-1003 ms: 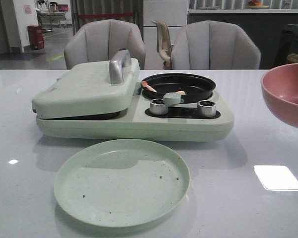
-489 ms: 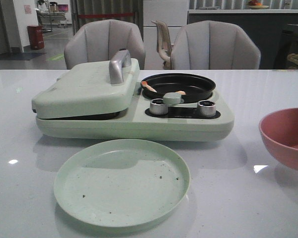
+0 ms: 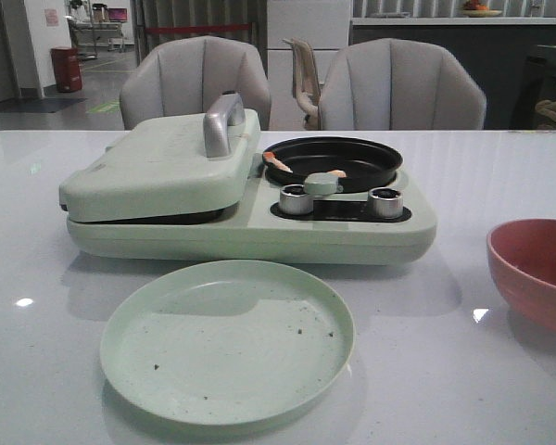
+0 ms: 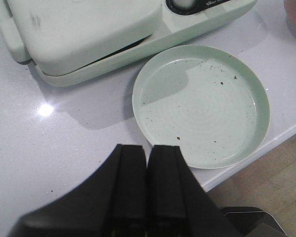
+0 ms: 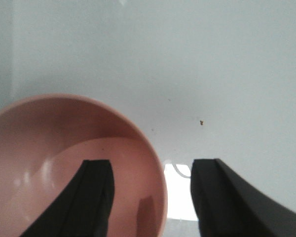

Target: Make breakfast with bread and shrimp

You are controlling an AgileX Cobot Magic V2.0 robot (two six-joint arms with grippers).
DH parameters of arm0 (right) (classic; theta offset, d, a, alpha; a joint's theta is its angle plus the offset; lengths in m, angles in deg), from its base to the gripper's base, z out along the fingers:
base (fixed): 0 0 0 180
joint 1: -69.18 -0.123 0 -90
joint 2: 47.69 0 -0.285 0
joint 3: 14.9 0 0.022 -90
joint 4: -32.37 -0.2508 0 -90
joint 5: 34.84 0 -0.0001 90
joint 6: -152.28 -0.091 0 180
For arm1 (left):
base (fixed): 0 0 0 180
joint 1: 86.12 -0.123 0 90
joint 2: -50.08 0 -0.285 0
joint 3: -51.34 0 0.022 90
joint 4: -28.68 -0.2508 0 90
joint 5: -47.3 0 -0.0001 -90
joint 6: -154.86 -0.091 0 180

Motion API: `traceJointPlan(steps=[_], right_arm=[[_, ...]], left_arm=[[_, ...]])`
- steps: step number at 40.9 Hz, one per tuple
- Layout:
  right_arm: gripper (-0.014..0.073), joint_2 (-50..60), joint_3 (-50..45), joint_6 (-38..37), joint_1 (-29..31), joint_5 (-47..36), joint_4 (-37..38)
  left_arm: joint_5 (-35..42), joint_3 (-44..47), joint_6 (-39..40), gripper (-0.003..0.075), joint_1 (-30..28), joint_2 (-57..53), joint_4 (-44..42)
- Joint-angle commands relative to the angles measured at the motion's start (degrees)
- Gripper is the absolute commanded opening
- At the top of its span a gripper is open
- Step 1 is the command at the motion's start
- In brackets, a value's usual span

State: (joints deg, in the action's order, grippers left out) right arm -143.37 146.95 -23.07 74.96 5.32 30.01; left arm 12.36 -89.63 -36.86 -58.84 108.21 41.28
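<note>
Nearest, low in the front view, a pale green plate (image 3: 227, 339) sits bare but for dark crumbs, white table (image 3: 37, 371) open to either side of it. At the right edge a pink bowl (image 3: 537, 269) rests on the table, cut off by the frame. The right gripper (image 5: 149, 195) stands spread, one finger inside the bowl (image 5: 74, 163) and one outside its rim. The left gripper (image 4: 147, 187) is pressed closed on nothing, hanging over the table edge just beside the plate (image 4: 202, 106). Behind the plate, the green breakfast maker (image 3: 250, 199) has its lid down at left; no bread shows. In its black pan (image 3: 334, 162), upper centre, two shrimp (image 3: 278, 161) lie near the rim. Chairs (image 3: 403, 85) stand beyond the table's far edge.
</note>
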Motion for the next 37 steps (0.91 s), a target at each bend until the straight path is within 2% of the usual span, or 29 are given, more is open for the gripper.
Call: traceJointPlan(steps=[1,12,20,37], right_arm=[[0.0473,7.0,1.8,0.5,-1.1,-0.8,-0.9],[0.0473,20.4,1.8,0.5,-7.4,3.9,-0.8],[0.0473,30.2,0.9,0.5,-8.3,8.3,-0.8],[0.0468,51.3,-15.3,-1.1,-8.2,5.2,-0.3]], left_arm=[[4.1,-1.6,0.4,0.01,0.5,-0.6,0.7],[4.1,-1.6,0.4,0.01,0.5,-0.6,0.7],[4.1,-1.6,0.4,0.01,0.5,-0.6,0.7],[4.1,-1.6,0.4,0.01,0.5,-0.6,0.7]])
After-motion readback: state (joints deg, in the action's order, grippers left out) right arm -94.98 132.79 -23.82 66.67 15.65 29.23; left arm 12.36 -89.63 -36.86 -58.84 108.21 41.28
